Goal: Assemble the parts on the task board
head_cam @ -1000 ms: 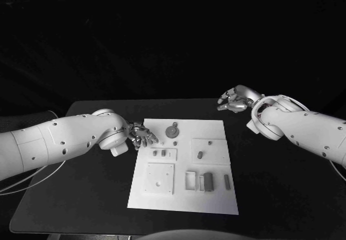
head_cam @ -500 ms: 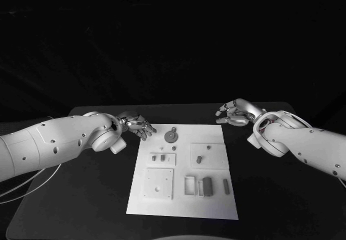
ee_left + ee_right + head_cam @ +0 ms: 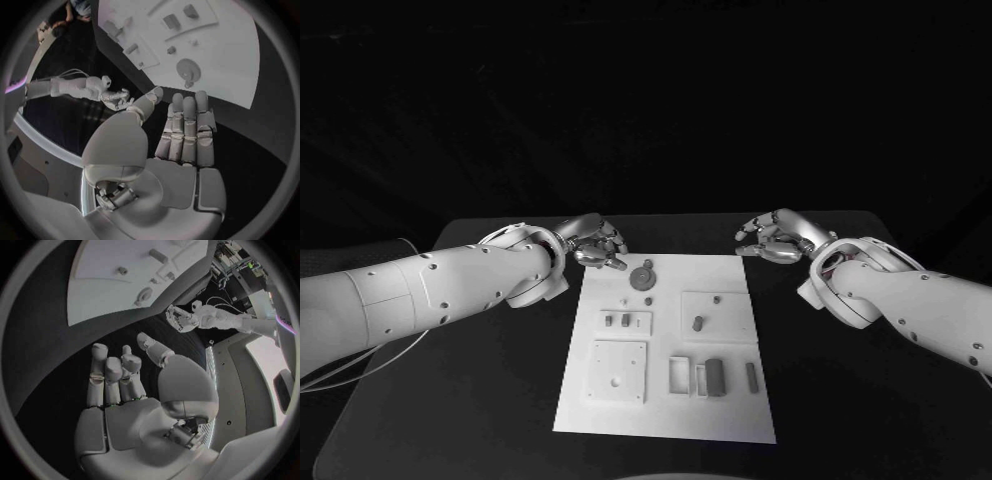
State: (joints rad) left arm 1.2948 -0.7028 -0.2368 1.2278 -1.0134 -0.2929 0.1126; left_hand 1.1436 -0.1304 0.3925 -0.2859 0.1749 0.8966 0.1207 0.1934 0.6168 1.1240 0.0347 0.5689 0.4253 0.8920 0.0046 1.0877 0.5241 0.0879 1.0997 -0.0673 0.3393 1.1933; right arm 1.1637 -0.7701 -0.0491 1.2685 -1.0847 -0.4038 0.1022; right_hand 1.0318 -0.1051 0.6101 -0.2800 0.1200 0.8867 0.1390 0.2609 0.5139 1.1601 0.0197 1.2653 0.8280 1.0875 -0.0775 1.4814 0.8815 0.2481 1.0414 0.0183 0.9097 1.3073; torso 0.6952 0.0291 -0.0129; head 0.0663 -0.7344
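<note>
The white task board (image 3: 668,410) lies mid-table with several small grey parts on it: a round disc part (image 3: 643,276) near its far edge, small pegs (image 3: 697,322) in the middle, bar-shaped parts (image 3: 715,376) nearer me. My left hand (image 3: 596,243) hovers over the board's far left corner, close to the disc part, empty, fingers held straight and together in the left wrist view (image 3: 185,131). My right hand (image 3: 775,239) hangs past the far right corner, empty, fingers loosely extended (image 3: 119,377). Both wrist views show the board (image 3: 225,60) (image 3: 103,290) ahead of the fingers.
The black table (image 3: 459,400) surrounds the board with free room on both sides. Each wrist view shows the other hand (image 3: 115,97) (image 3: 181,320) across the table.
My left hand has moved level from the board's left edge toward the disc part near its far left corner. The right hand has shifted slightly. The head view has also shifted.
</note>
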